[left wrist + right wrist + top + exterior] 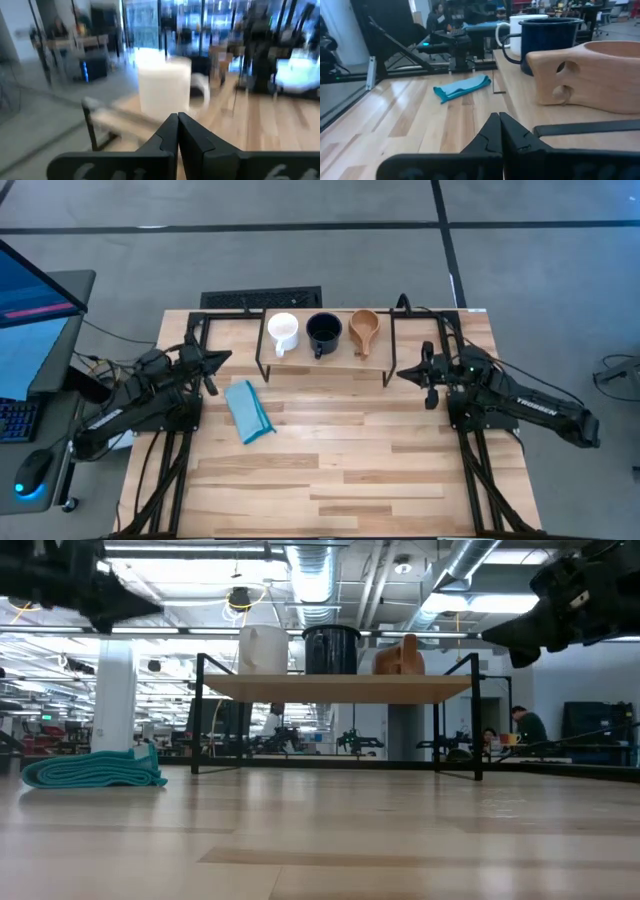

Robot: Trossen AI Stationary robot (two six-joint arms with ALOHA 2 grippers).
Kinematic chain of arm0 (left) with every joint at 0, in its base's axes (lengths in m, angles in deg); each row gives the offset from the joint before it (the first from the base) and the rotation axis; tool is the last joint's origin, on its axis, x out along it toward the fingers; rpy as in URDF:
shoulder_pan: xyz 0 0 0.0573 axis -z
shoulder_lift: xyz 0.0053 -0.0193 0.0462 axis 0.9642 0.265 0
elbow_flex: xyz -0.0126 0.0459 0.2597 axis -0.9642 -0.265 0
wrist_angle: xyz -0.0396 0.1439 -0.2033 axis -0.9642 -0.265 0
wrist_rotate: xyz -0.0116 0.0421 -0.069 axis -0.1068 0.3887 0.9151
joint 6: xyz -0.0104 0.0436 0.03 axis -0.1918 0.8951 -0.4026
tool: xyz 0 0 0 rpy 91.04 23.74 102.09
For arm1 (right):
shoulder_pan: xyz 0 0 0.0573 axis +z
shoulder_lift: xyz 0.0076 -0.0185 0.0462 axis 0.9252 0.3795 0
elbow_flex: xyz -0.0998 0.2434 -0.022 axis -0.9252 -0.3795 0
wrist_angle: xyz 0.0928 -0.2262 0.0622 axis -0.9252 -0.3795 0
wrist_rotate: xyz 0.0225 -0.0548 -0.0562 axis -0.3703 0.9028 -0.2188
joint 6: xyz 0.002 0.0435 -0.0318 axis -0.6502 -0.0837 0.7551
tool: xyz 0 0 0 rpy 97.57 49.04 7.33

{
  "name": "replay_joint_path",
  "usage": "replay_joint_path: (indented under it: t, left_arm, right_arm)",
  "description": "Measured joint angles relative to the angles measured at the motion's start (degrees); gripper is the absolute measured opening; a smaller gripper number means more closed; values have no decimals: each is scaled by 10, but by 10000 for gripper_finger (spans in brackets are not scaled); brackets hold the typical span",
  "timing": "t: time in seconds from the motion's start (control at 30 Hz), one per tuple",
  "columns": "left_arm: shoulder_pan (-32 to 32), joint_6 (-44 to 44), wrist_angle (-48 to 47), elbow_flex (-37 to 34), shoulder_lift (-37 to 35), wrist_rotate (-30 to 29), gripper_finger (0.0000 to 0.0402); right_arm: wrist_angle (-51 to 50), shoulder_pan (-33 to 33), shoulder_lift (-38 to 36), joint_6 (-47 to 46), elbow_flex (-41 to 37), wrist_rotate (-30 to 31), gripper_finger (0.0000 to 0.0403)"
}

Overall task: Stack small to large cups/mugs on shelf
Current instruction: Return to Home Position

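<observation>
Wood tabletop (350, 470) ran pale and planked from the near edge. Blue folded cloth (248, 410) lay further in on the left side, apart from the rack and not a task item. Past it, left gripper (222, 358) hung near the left end of the shelf (340, 358), touching nothing. Its wrist view showed both fingers pressed together with nothing between them, aimed at the white mug (284, 332). Right gripper (402, 372) sat level with it just off the shelf's right end, fingers likewise pressed together and empty, clear of the black legs. The low view put both arms above plank height. On the shelf top all three cups stood upright in one row, close together. The white mug was at the left end, the dark mug (324, 332) in the middle, and the small wooden cup (364, 328) at the right end with its handle toward the table's near edge. The row did not run small to large from right to left. Stacking was still to be done, but whether the arms were in the middle of an approach to the cups could not be told from this one moment. Next move would call for the right gripper to open and go for a cup to stack, without clipping the legs or jarring the plank. Far behind was an open workshop room, with a person (528, 725) seated at a desk.
</observation>
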Motion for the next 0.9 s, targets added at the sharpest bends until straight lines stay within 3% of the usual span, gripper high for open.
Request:
replay_joint_path:
  t: [0.27,0.5,0.9]
  left_arm:
    - [0,-3,12,-8,1,-41,0]
    - [1,-13,64,-43,-1,-48,0]
    - [1,-9,69,-83,0,-57,0]
  right_arm:
    - [34,22,-80,-34,-86,47,3]
    - [44,28,-118,-32,-86,47,4]
    - [30,28,-128,-41,-85,47,5]
